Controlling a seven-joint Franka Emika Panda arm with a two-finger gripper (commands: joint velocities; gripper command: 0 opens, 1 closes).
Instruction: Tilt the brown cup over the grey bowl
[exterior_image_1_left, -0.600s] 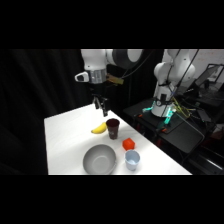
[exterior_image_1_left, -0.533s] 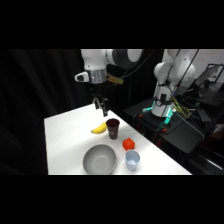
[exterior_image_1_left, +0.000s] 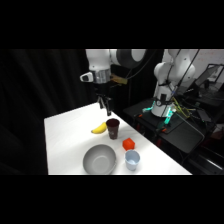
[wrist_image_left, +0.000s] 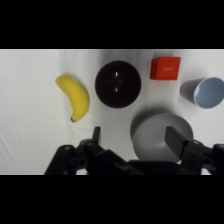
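The brown cup (exterior_image_1_left: 113, 128) (wrist_image_left: 118, 84) stands upright on the white table, between a banana and a red block. In front of it sits the grey bowl (exterior_image_1_left: 99, 159) (wrist_image_left: 159, 132), upright and with nothing in it. My gripper (exterior_image_1_left: 105, 104) (wrist_image_left: 135, 140) hangs in the air above and a little in front of the cup, apart from it. Its fingers (wrist_image_left: 176, 141) are spread wide and hold nothing. In the wrist view the cup's dark round mouth lies straight ahead of the fingers, and the bowl is partly hidden behind the right finger.
A yellow banana (exterior_image_1_left: 99, 128) (wrist_image_left: 75, 97) lies left of the cup. A red block (exterior_image_1_left: 129, 144) (wrist_image_left: 165, 68) and a pale blue cup (exterior_image_1_left: 132, 160) (wrist_image_left: 205, 92) stand to its right. Dark equipment with a teal light (exterior_image_1_left: 167, 116) sits past the table's right edge.
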